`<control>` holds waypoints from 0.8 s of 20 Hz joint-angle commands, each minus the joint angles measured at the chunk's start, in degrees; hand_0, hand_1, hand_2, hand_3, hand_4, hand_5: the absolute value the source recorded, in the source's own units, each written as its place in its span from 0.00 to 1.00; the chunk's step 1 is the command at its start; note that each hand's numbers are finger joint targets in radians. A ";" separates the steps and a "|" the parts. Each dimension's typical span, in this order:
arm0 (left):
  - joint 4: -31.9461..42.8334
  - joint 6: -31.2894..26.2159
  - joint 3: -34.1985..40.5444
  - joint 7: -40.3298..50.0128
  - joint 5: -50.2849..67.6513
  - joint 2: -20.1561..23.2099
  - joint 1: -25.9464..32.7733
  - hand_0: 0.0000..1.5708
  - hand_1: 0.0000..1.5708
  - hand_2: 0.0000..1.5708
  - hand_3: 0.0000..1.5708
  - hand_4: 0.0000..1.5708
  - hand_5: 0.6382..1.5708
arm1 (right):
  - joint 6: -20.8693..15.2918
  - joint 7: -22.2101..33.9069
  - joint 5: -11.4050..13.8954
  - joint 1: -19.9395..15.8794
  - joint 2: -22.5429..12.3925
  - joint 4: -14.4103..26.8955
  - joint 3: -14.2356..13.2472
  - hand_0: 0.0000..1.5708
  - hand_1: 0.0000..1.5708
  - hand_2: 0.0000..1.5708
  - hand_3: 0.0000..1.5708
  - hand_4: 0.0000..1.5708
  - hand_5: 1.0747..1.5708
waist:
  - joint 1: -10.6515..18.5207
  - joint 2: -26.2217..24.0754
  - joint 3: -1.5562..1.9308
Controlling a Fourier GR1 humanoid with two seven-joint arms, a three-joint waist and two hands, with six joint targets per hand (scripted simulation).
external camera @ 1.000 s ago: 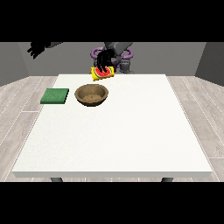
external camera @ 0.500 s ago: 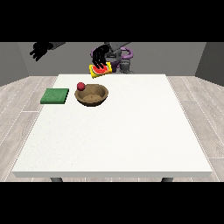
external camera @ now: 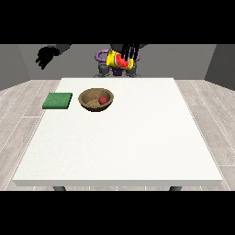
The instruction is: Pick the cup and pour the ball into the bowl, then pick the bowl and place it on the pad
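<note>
Wide white worktop (external camera: 119,137) on dark legs, over pale grey plank flooring, grey walls behind. At ten o'clock above the worktop's far-left corner, robot hand at the view's left (external camera: 46,56), raised in the air, fingers hanging slack, nothing in it. Below, near the left edge at nine o'clock, flat green pad (external camera: 58,100), bare on top. Just beside it towards three o'clock, apart from it, brown bowl (external camera: 96,99) upright with red ball (external camera: 103,99) lying inside. At twelve o'clock past the far edge, robot hand at the view's right (external camera: 126,54), fingers curled round yellow cup (external camera: 120,60) with a red patch, held tilted in the air, well apart from the bowl. Purple and grey robot torso (external camera: 102,58) partly hidden behind that cup.
</note>
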 commanded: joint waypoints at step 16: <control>-14.94 -28.20 44.22 -16.34 61.97 14.26 -0.28 0.00 0.00 0.00 0.00 0.67 0.99 | -10.32 -8.20 1.82 -1.13 8.89 4.27 -1.03 0.00 0.00 0.00 0.00 0.47 0.99 | 13.33 11.49 0.34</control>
